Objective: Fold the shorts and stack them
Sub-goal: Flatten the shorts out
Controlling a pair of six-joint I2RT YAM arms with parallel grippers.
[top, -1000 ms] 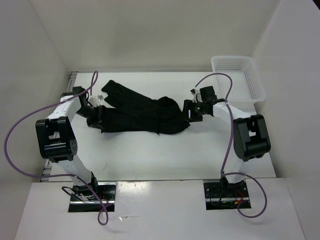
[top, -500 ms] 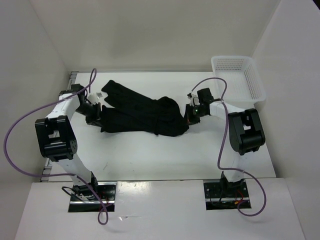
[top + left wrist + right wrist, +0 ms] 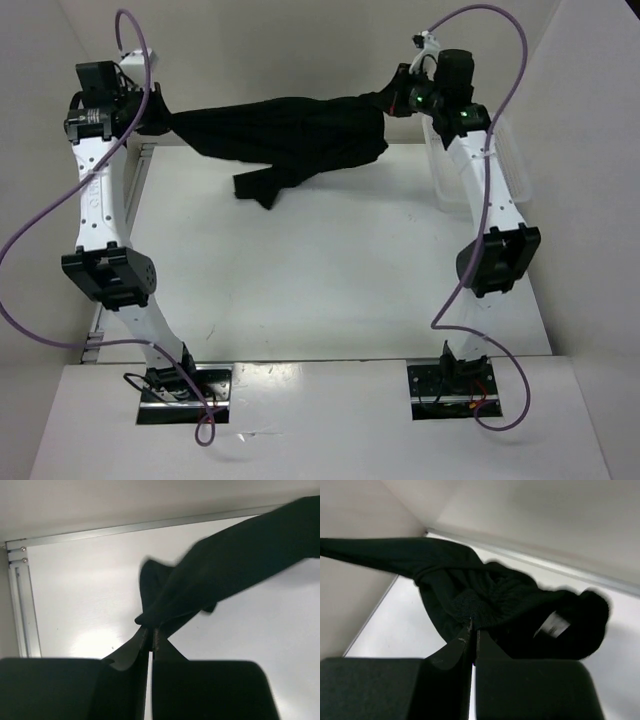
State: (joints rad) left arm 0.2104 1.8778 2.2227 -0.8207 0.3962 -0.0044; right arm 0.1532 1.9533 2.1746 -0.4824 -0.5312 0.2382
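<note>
The black shorts (image 3: 285,135) hang stretched in the air between both raised arms, high above the white table (image 3: 320,270). My left gripper (image 3: 160,118) is shut on their left end, my right gripper (image 3: 392,98) shut on their right end. A loose part of the shorts droops toward the table at the lower left. In the left wrist view the left gripper (image 3: 151,630) pinches the shorts (image 3: 235,565), which run off to the upper right. In the right wrist view the right gripper (image 3: 472,626) pinches the shorts (image 3: 485,600); a white label (image 3: 551,625) shows on the fabric.
The white mesh basket (image 3: 510,170) stands at the far right of the table, mostly hidden behind my right arm. White walls enclose the table at the back and on both sides. An aluminium rail (image 3: 20,605) runs along the table's left edge.
The right gripper has shut on the shorts. Both arms have risen from table level and lifted the shorts, now spread in the air between them.
</note>
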